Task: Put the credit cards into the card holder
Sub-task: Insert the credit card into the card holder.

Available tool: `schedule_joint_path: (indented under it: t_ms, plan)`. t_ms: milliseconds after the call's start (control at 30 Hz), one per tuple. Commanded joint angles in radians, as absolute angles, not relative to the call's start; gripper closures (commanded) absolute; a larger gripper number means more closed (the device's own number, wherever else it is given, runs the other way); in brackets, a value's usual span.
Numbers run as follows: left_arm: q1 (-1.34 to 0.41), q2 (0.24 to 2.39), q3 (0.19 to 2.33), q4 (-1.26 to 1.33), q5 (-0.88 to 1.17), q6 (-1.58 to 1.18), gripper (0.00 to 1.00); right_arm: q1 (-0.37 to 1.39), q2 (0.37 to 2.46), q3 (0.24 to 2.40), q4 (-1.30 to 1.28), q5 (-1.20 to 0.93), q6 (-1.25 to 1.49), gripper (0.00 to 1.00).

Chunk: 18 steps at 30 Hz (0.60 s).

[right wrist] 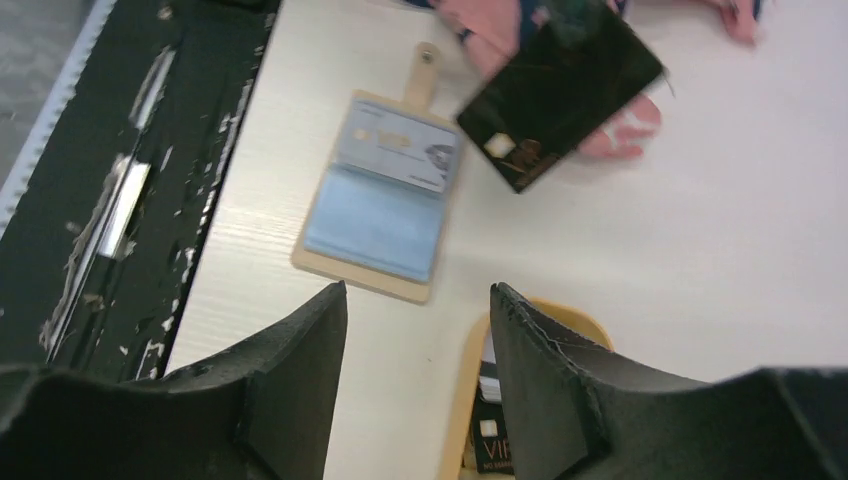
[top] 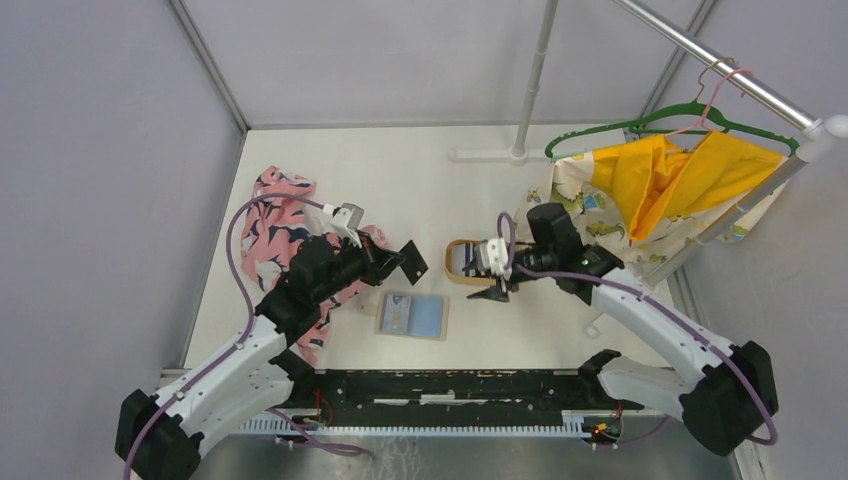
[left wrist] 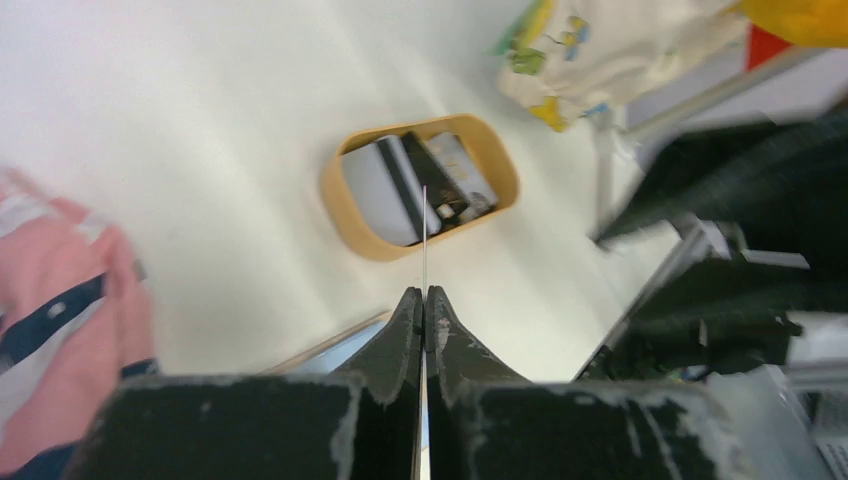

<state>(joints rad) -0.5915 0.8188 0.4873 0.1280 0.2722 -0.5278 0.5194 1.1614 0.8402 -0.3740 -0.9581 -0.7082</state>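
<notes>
Left end effector (left wrist: 424,300) pinching black card (right wrist: 560,95) | right end effector (right wrist: 418,295) spread

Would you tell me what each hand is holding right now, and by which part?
The left hand pinches a black card by one edge; the right hand holds nothing.

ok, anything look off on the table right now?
A crumpled pink patterned cloth lies beside the open card holder; it is unrelated clutter. The black strip along the near edge is scuffed white. Nothing spilled.
</notes>
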Motion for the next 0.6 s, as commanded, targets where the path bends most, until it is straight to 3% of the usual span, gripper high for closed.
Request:
schedule_joint_path:
  t_ms: [0, 133, 233, 367, 567]
  plan:
    - [-0.592, 0.765, 0.527, -0.125, 0.02, -0.537, 0.98, 0.685, 1.093, 0.716, -0.383, -0.894, -1.06, 0.4]
    - [-0.593, 0.738, 0.543, -0.177, -0.045, -0.543, 0.98, 0.929, 1.244, 0.764, -0.41, -0.719, -1.135, 0.63]
    - [-0.592, 0.712, 0.537, -0.187, -0.063, -0.551, 0.98, 1.123, 1.379, 0.816, -0.371, -0.486, -1.073, 0.73]
    - [-0.592, 0.683, 0.526, -0.211, -0.091, -0.559, 0.98, 1.22, 1.499, 0.872, -0.35, -0.346, -0.979, 0.8]
    - [-0.592, 0.671, 0.515, -0.205, -0.088, -0.562, 0.98, 1.222, 1.56, 0.851, -0.301, -0.247, -0.934, 0.81]
